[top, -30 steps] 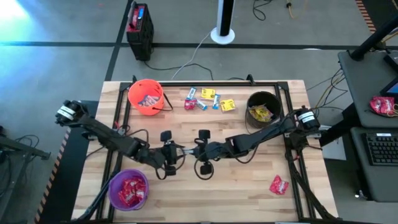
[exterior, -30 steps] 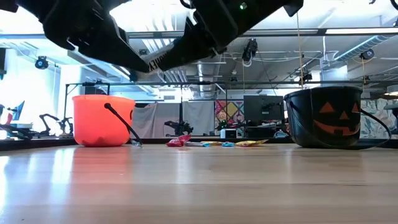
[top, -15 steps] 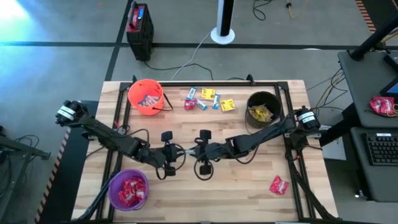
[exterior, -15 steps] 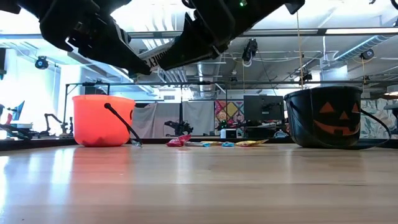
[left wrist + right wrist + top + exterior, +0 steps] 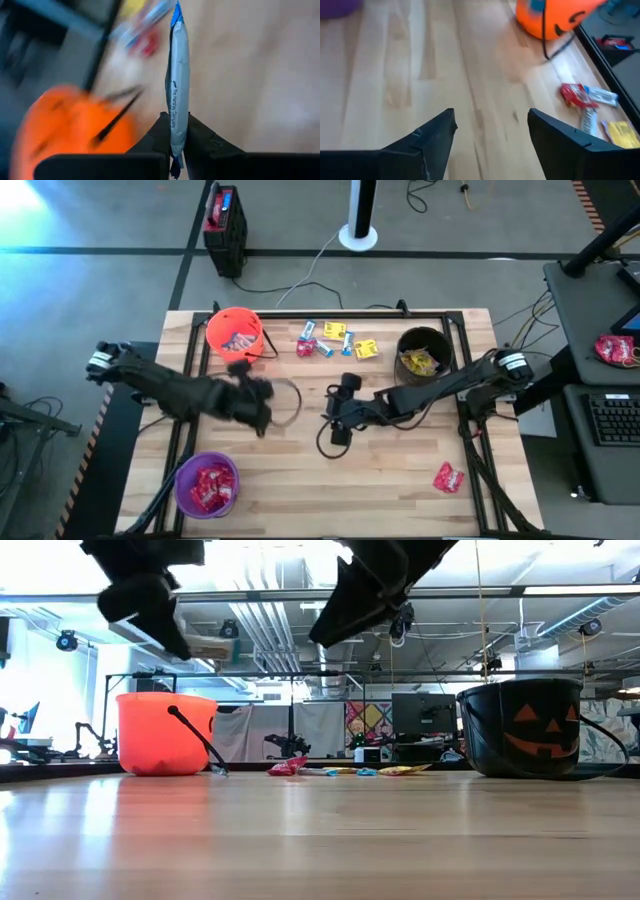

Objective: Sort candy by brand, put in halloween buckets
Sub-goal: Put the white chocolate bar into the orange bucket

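My left gripper (image 5: 177,145) is shut on a blue-and-white candy packet (image 5: 178,75), high above the table beside the orange bucket (image 5: 235,335); in the high view it (image 5: 258,402) is blurred. My right gripper (image 5: 490,135) stands open and holds nothing above the table's middle (image 5: 335,408). The black bucket (image 5: 422,355) with yellow candy stands at the far right. The purple bucket (image 5: 207,483) with red candy stands at the near left. Several loose candies (image 5: 335,340) lie between the orange and black buckets. My left gripper pinches the packet between its two fingers, one on each flat face, near one short end (image 5: 175,131). The rest of the packet sticks out past the fingertips, seen edge-on. It is lifted clear of the table (image 5: 212,646).
A larger red bag (image 5: 448,477) lies near the table's right front corner. The orange bucket's thin handle (image 5: 195,740) hangs down its side. Bare wood lies in the table's middle and near part. A black frame runs along the far edge.
The packet has passed from my right gripper to my left. My left gripper has shut on it and swung fast toward the table's far left, toward the orange bucket. My right gripper has opened and drawn back toward the right.
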